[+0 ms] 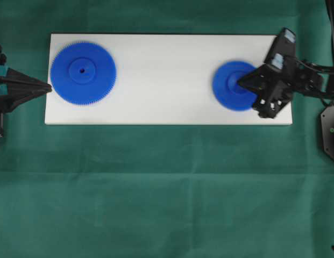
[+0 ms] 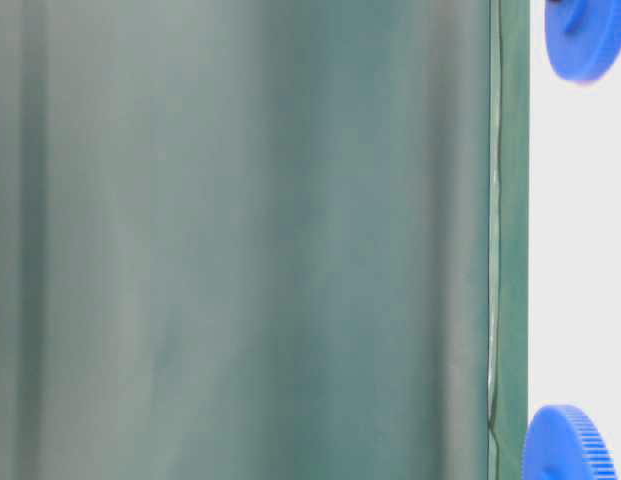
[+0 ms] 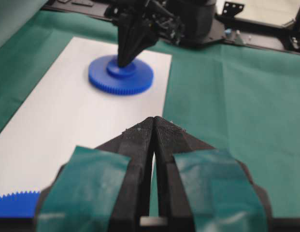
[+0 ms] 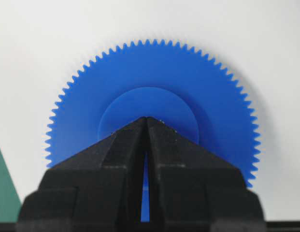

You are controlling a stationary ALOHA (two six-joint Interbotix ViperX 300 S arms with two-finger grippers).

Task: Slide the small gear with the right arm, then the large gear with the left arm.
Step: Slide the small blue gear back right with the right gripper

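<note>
The right gripper (image 4: 146, 118) is pressing its closed-together tips onto the hub of the small gear (image 1: 231, 86), which is sitting near the right end of the white board (image 1: 167, 64) — the first slide looks to be in hand. Next it calls for a steady push inward. The left gripper (image 3: 153, 121), also pinched together, is waiting just beside the large gear (image 1: 83, 72).

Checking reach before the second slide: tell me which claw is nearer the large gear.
Left. The left claw sits shut just off the large gear at the board's edge; the right claw is far across, tip on the small gear.
</note>
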